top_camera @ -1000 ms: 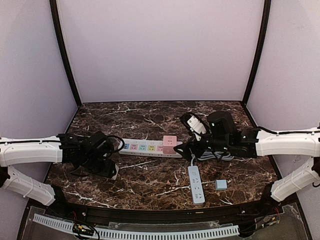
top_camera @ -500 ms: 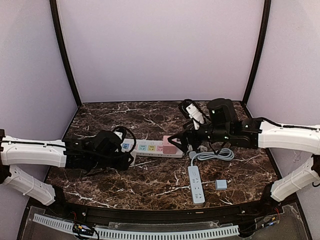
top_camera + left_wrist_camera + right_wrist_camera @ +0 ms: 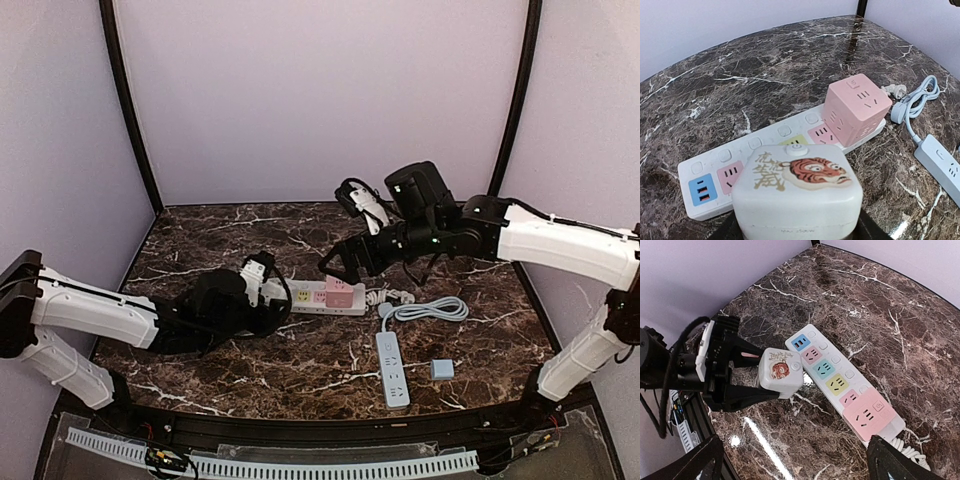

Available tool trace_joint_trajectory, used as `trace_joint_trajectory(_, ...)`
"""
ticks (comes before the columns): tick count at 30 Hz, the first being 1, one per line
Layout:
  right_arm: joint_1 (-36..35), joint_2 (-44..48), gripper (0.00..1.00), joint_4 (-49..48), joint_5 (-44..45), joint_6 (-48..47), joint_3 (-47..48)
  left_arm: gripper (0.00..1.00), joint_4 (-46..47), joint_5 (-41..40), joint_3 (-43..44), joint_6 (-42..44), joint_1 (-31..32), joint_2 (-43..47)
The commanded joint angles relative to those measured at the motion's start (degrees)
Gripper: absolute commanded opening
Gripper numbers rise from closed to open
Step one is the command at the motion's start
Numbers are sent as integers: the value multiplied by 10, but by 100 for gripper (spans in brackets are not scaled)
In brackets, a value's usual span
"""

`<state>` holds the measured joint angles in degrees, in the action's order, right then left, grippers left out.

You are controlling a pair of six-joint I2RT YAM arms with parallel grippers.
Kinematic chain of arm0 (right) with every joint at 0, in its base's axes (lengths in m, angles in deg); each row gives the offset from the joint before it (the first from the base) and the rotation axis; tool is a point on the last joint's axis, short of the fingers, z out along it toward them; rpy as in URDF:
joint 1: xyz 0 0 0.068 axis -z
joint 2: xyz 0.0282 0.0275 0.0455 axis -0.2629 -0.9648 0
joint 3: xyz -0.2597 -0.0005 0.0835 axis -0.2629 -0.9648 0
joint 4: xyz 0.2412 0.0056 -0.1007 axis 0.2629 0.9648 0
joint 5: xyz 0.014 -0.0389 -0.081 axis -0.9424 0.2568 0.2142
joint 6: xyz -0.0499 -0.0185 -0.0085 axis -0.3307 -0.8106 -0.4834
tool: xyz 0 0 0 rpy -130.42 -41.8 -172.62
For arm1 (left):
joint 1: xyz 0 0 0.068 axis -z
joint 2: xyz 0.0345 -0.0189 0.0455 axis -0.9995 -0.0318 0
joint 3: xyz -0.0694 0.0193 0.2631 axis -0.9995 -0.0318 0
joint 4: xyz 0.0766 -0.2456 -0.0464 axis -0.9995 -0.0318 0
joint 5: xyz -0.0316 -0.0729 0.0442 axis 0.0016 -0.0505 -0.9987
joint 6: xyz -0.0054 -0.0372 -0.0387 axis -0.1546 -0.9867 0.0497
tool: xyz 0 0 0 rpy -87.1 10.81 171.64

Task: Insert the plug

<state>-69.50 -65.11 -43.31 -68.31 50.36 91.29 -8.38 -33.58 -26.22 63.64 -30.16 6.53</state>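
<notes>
Surface: dark marble table [image 3: 300, 360], lilac walls.
Left gripper [image 3: 767, 375]: clamped on the white plug [image 3: 797, 192].
Plug: raised by the blue-socket end of the strip [image 3: 730, 175], not seated.
Right gripper [image 3: 340, 266]: jaws wide, holding nothing, above the pink cube [image 3: 856, 107] at the strip's other end.

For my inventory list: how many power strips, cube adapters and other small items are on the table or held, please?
Power strips: 2 (colourful strip, pale blue strip)
Cube adapters: 2 (pink cube, white cube)
Other: 1 (small blue block)
Total: 5
</notes>
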Motion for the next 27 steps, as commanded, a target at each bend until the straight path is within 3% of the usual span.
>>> trace_joint_trajectory(1,-4,-36,99,121,-27,25,58,1,134,32,-29,73,2,-11)
trace_joint_trajectory(11,-4,-97,99,245,-99,81,165,1,192,55,-57,104,9,-15)
trace_joint_trajectory(18,-5,-145,99,308,-118,83,235,1,206,24,-52,144,42,-36)
trace_joint_trajectory(27,-9,-196,99,332,-136,84,267,1,244,24,-70,179,69,-33)
